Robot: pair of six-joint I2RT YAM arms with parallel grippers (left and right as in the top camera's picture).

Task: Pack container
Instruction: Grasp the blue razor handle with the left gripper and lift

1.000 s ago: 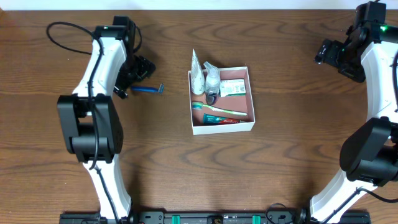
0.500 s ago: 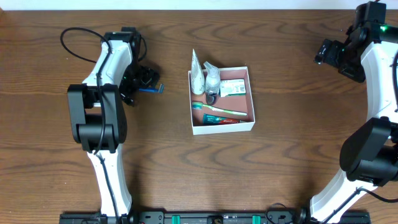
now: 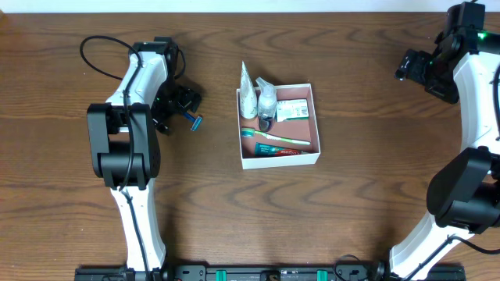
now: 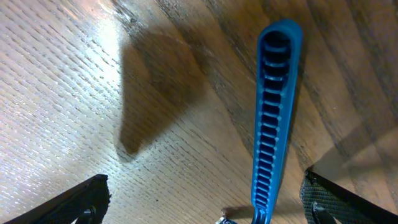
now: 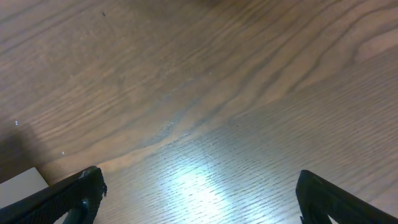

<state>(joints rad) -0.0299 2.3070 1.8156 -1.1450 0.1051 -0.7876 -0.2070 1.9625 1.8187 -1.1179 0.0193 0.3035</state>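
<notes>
Left of the container (image 3: 281, 161), a blue razor (image 4: 273, 118), its head cropped, is flanked untouched by wide-spread left fingers (image 4: 78, 199); right fingers (image 5: 68, 196) are spread, empty.

**A robot test bench in a lab**

A dark brown wood-grain table (image 3: 367, 195) has a black mounting rail (image 3: 273, 273) along its near edge. A white-and-black left robot arm (image 3: 133, 78) and a white-and-black right robot arm (image 3: 473, 78) rise near that rail. A thin black cable (image 3: 84, 51) loops loose beside the left arm, and a small green status light (image 3: 474, 35) glows on the right one. Toiletries sit staged in a shallow white square box with a pink-brown inside (image 3: 280, 161).
</notes>
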